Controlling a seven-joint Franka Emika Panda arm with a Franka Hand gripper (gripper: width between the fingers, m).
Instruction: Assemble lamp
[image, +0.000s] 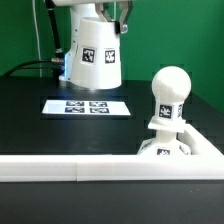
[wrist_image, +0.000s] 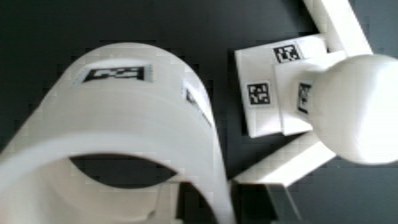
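Observation:
My gripper (image: 104, 14) is shut on the wall of the white tapered lamp shade (image: 97, 55) and holds it upright at the back of the table. Its lower rim is clear of the table. In the wrist view the shade (wrist_image: 125, 120) fills the left part of the frame, and my gripper (wrist_image: 219, 203) pinches its rim. The round bulb (image: 170, 92) stands upright on the flat square base (image: 163, 149) at the exterior view's right, apart from the shade. The bulb (wrist_image: 359, 105) and the tagged base (wrist_image: 267, 95) also show in the wrist view.
The marker board (image: 88, 106) lies flat on the black table in front of the shade. A long white rail (image: 90, 168) runs along the near edge, with a branch beside the base (image: 205, 145). It also shows in the wrist view (wrist_image: 338, 22).

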